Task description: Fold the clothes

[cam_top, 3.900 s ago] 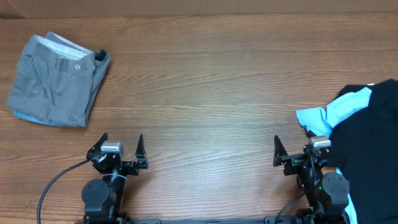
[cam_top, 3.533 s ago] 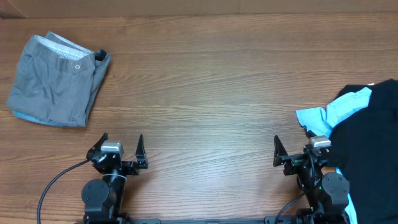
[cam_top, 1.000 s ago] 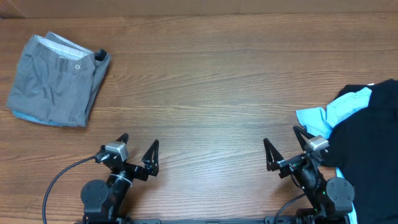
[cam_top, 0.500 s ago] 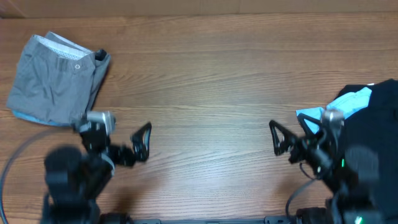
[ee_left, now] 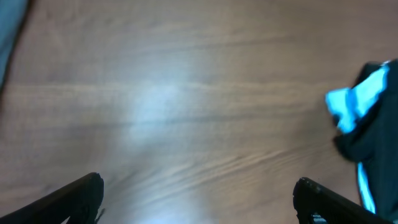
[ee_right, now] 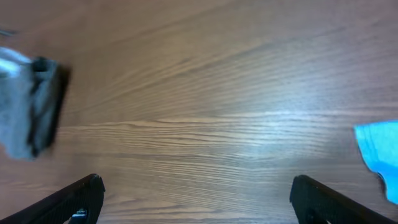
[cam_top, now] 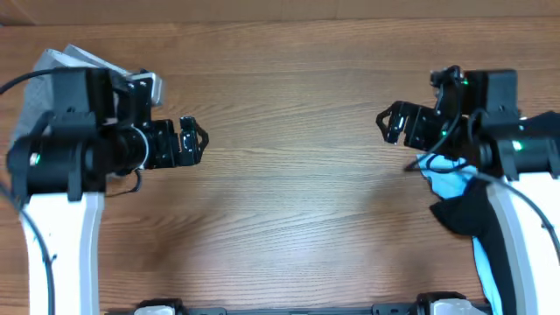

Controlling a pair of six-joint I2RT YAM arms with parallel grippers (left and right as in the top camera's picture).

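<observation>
Reach stage: left gripper (cam_top: 197, 142) and right gripper (cam_top: 386, 128) above the counter (cam_top: 289, 175), fingers wide and empty; next, presumably, grasp the black T-shirt (ee_left: 362, 148) at the right edge.

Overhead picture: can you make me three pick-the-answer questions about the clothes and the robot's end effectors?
1. Where does the light blue fabric T-shirt lie?
A) beside the right arm
B) beside the left arm
C) halfway between the arms

2. What colour is the other fabric T-shirt lying next to it?
A) red
B) black
C) yellow

3. How are the left end effector and the right end effector?
A) both open, holding nothing
B) both shut on cloth
C) one open, one gripping a shirt

Answers:
1 A, the blue cloth shows just under the right arm.
2 B, dark black cloth sits against the blue.
3 A, both wrist views show the fingers wide apart over bare wood.
</observation>
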